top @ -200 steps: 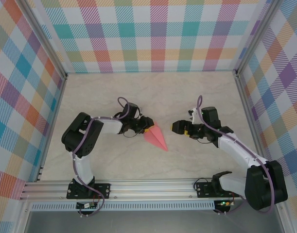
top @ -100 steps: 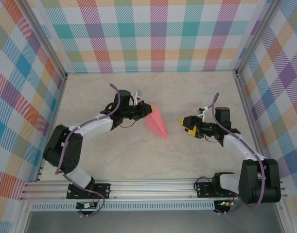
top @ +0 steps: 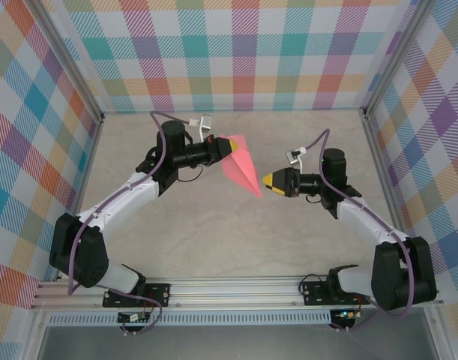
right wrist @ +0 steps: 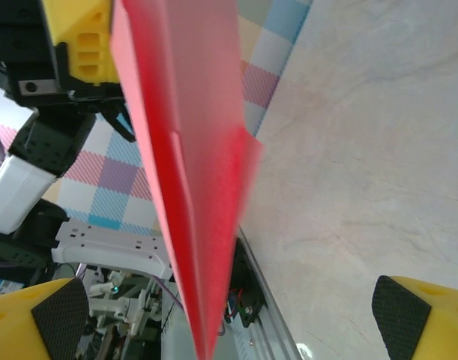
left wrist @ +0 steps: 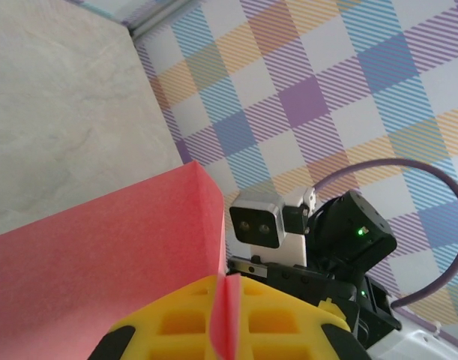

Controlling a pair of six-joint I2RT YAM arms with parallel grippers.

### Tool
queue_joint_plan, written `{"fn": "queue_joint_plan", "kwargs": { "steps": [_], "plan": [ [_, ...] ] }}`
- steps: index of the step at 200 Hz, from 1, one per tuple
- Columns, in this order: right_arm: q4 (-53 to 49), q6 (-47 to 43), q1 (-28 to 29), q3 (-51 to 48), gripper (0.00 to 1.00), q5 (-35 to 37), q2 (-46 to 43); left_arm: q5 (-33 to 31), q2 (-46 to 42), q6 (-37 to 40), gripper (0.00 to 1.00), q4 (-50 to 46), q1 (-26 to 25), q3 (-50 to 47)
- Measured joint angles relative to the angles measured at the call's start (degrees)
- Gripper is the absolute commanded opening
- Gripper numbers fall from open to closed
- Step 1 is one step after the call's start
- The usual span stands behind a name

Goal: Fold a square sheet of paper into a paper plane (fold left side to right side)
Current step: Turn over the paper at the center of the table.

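You see the left pincer [top: 223, 147] clenched on the wide tail end of the slim, pointed, salmon-pink paper plane [top: 241, 168], which lies over the middle of the pale marbled worktop [top: 214, 247], a little toward the far side. From above, the plane's broad end is at the left pincer and its sharp tip points toward the near right, ending just beside the right pincer [top: 267, 182]. The right pincer is released, its yellow jaws spread wide. It faces the plane's tip, but from above you cannot tell whether it touches the paper. In the left wrist view, the yellow fingers [left wrist: 176, 326] close on a thin folded edge of the paper plane [left wrist: 101, 255], and a flat pink flap spreads to the left in front of the worktop [left wrist: 56, 97]. Beyond it stands the right arm's small white camera block [left wrist: 262, 225]. In the right wrist view the paper plane [right wrist: 191, 150] runs as a long narrow blade from the top of the picture down to a point at the bottom. There the black pads [right wrist: 60, 316] of the right pincer stand far apart at the lower corners, well to either side of the paper. The left pincer [right wrist: 77, 37] shows yellow at the upper left, at the plane's wide end. Many-coloured checked walls [top: 243, 52] enclose the worktop.
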Motion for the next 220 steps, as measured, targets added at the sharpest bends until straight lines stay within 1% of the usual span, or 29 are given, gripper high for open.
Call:
{"fn": "queue_joint_plan", "kwargs": {
  "steps": [15, 22, 28, 33, 47, 51, 70, 86, 95, 110, 119, 129, 136, 151, 163, 185, 195, 208, 220],
  "plan": [
    [2.82, 1.95, 2.71, 1.57, 0.99, 0.15, 2.03, 1.27, 0.0, -0.87, 0.0, 0.59, -0.02, 0.0],
    [3.98, 2.69, 3.76, 2.14, 0.97, 0.42, 2.95, 1.66, 0.0, -1.22, 0.0, 1.05, -0.07, 0.0],
    [4.94, 3.34, 4.66, 2.64, 0.93, 0.57, 3.8, 2.01, -0.02, -1.51, 0.0, 1.33, -0.07, 0.0],
    [5.42, 4.02, 5.27, 3.08, 0.87, 0.74, 4.44, 2.34, -0.09, -1.68, 0.0, 1.4, -0.07, 0.0],
    [6.49, 5.22, 6.6, 4.22, 0.76, 1.14, 5.84, 3.06, -0.35, -2.03, 0.0, 1.44, -0.07, 0.0],
    [6.95, 5.57, 6.86, 4.42, 0.71, 1.2, 6.12, 3.23, -0.42, -2.05, 0.0, 1.44, -0.09, 0.0],
    [7.96, 6.21, 7.13, 5.09, 0.55, 1.46, 6.25, 3.65, -0.74, -2.03, 0.0, 1.31, -0.35, 0.0],
    [8.31, 6.84, 7.13, 5.4, 0.38, 1.6, 6.19, 3.91, -0.94, -2.03, 0.0, 1.29, -0.39, -0.04],
    [7.93, 6.21, 7.13, 5.53, 0.28, 1.6, 6.01, 4.04, -0.94, -2.01, 0.03, 1.31, -0.39, -0.15],
    [6.29, 4.66, 7.13, 5.57, 0.16, 2.12, 5.2, 4.04, -0.94, -1.75, 0.07, 0.98, -0.39, -0.66],
    [4.37, 3.74, 7.13, 5.64, 0.11, 2.64, 4.37, 4.0, -0.94, -1.31, 0.13, 0.17, -0.39, -0.81],
    [1.51, 1.53, 7.19, 5.9, 0.1, 3.28, 3.21, 3.8, -0.96, -0.17, 0.19, -1.03, -0.39, -0.81],
    [-0.63, 0.15, 7.23, 6.16, 0.1, 3.89, 2.47, 3.58, -1.07, 0.68, 0.25, -2.19, -0.39, -0.81],
    [-6.86, -3.93, 7.39, 7.54, 0.1, 6.16, 0.66, 2.27, -1.68, 3.56, 0.5, -6.25, -0.39, -0.72],
    [-12.59, -7.74, 7.58, 9.22, 0.1, 8.87, -0.63, -0.11, -2.75, 6.64, 0.6, -11.17, -0.39, -0.37],
    [-24.11, -15.32, 8.44, 13.44, 0.11, 16.7, -1.84, -7.23, -6.01, 11.96, 0.71, -21.0, -0.39, 0.66],
    [-29.57, -18.71, 9.46, 15.65, 0.11, 21.73, -1.86, -11.17, -8.26, 14.19, 0.73, -25.11, -0.39, 0.96],
    [-37.11, -22.75, 11.85, 18.73, 0.11, 30.38, -1.75, -16.76, -11.67, 16.44, 0.74, -29.51, -0.39, 1.01],
    [-43.54, -25.86, 15.21, 21.88, 0.11, 39.98, -0.87, -21.97, -15.08, 17.79, 0.74, -32.13, -0.39, 0.83]
  ]
}}
